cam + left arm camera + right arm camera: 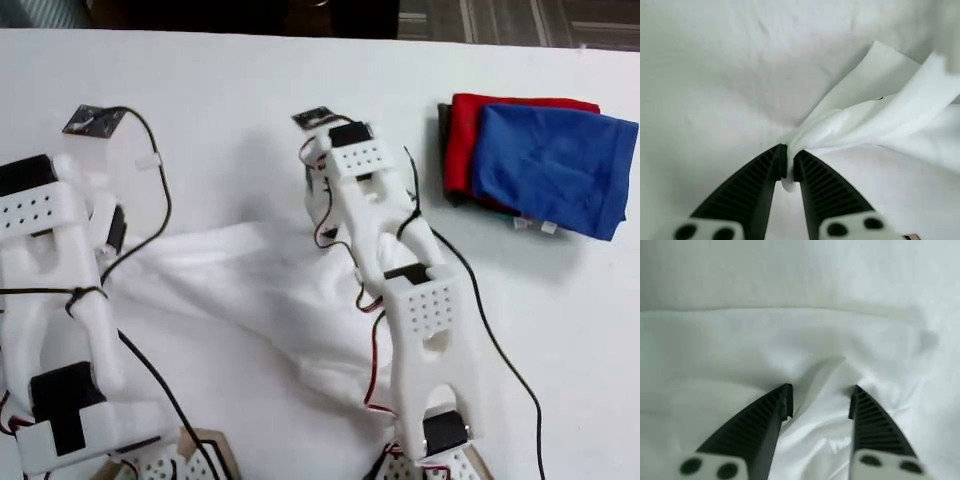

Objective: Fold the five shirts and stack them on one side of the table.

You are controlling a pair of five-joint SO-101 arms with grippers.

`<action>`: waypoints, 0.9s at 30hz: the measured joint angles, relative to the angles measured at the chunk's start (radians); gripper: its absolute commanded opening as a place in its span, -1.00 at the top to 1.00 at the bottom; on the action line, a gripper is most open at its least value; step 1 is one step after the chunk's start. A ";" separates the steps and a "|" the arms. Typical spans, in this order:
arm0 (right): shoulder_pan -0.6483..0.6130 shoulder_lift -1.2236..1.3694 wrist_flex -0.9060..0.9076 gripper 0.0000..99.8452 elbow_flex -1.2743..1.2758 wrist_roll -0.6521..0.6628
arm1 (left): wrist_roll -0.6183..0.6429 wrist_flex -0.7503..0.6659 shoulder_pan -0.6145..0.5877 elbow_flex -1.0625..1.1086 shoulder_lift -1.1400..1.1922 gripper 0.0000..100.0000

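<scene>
A white shirt (250, 290) lies crumpled on the white table (230, 100) between my two arms. My left gripper (788, 169) is shut on a bunched corner of the white shirt (880, 115), which fans away from the fingertips; in the high view the left gripper (115, 240) sits at the shirt's left edge. My right gripper (820, 400) is open, its fingers straddling a raised fold of the white shirt (790, 340). From above, the right gripper (326, 228) is at the shirt's far edge near the table's middle.
A stack of folded shirts sits at the far right: a blue shirt (555, 165) on top, a red shirt (462, 130) beneath it, and a dark one peeking out below. Black cables trail from both arms across the table.
</scene>
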 measured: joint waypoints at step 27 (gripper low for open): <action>0.204 -0.400 0.141 0.96 -0.054 0.083 | -0.025 -0.003 0.000 0.000 0.000 0.51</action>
